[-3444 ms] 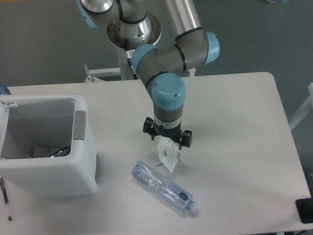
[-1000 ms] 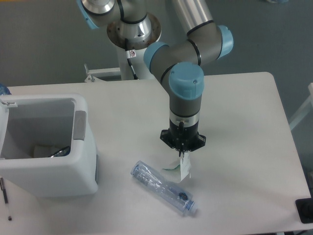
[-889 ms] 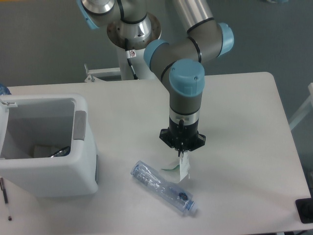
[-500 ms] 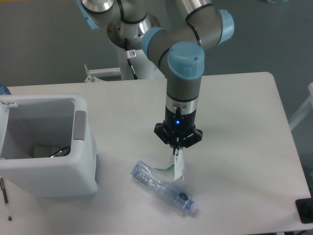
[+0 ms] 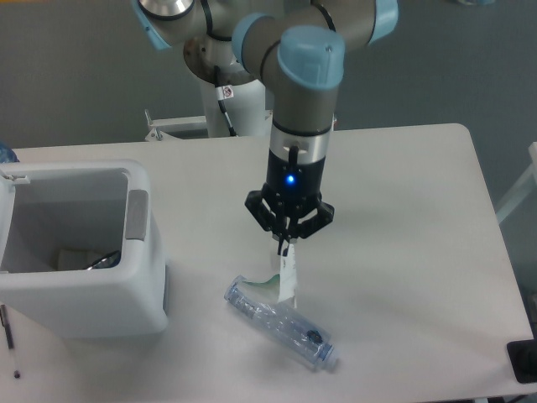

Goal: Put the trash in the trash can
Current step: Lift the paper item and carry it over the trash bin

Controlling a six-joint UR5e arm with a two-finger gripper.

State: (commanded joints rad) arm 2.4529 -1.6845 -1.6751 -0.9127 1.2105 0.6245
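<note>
A small white folded card (image 5: 287, 275) hangs from my gripper (image 5: 285, 243), which is shut on its top edge and holds it well above the table. Directly below and to the right lies the clear plastic bottle (image 5: 281, 321) on its side, label end toward the front right. The white trash can (image 5: 80, 252) stands at the left edge of the table with its mouth open upward, well to the left of my gripper. Some items lie inside it.
A dark object (image 5: 524, 361) sits at the table's front right corner. A thin pen-like rod (image 5: 8, 336) lies in front of the trash can. The arm's base (image 5: 226, 50) stands behind the table.
My gripper has risen and shifted left with the card in it, lifting the card off the table. The bottle has not moved.
</note>
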